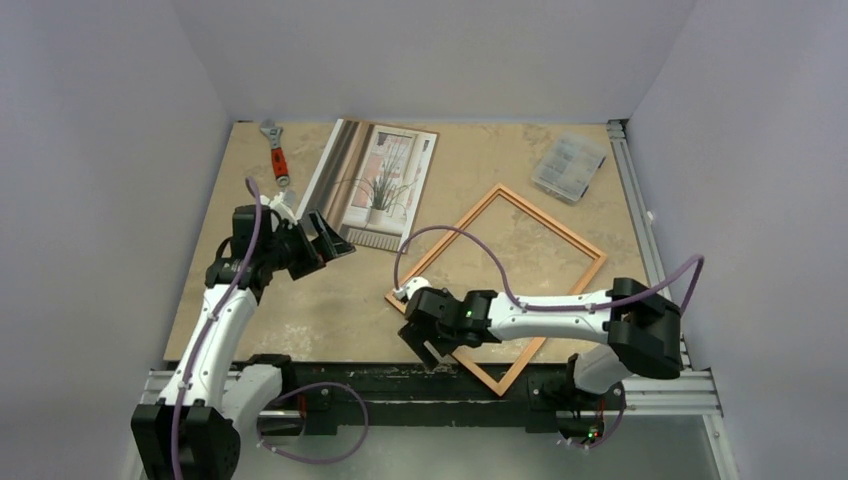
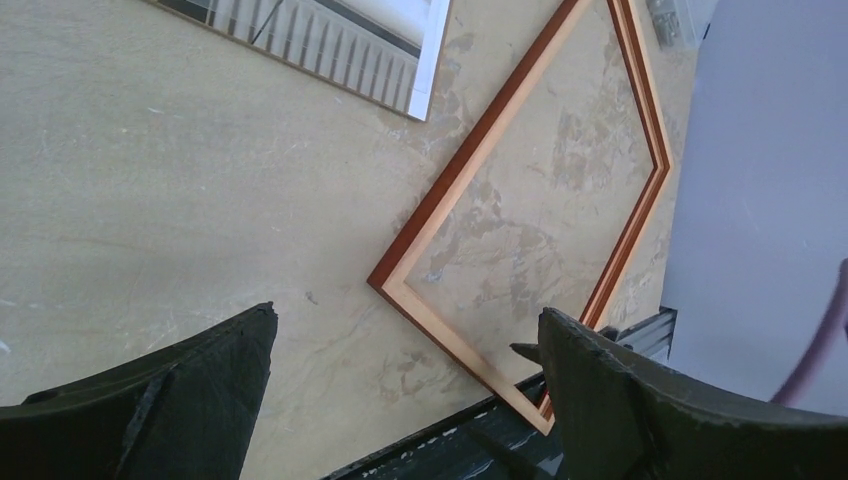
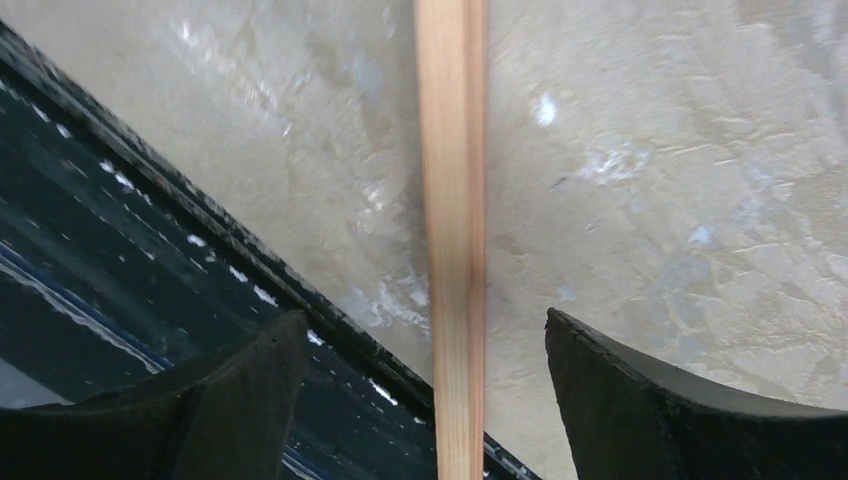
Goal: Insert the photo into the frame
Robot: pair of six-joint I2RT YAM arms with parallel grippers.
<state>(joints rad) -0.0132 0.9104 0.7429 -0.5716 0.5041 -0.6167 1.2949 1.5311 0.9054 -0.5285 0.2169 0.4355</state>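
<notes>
Photo (image 1: 378,185) is seen face up at the worktop's (image 1: 330,310) far left, apart from the frame (image 1: 551,220). Left fingers (image 2: 180,400) and right fingers (image 3: 660,400) are held spread, empty. The photo's near corner is best pinched shallowly and kept flat.

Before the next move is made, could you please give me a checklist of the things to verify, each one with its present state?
1. Left gripper open and holding nothing: ok.
2. Right gripper open, a rail of the frame between its fingers, untouched: ok.
3. Photo face up on the table, outside the frame: ok.
4. Inside of the frame holds nothing, only the table shows through: ok.
5. Whole frame resting on the table: not ok, its near corner lies over the dark edge strip.
6. Wrench and clear plastic box away from the way between photo and frame: ok.
</notes>
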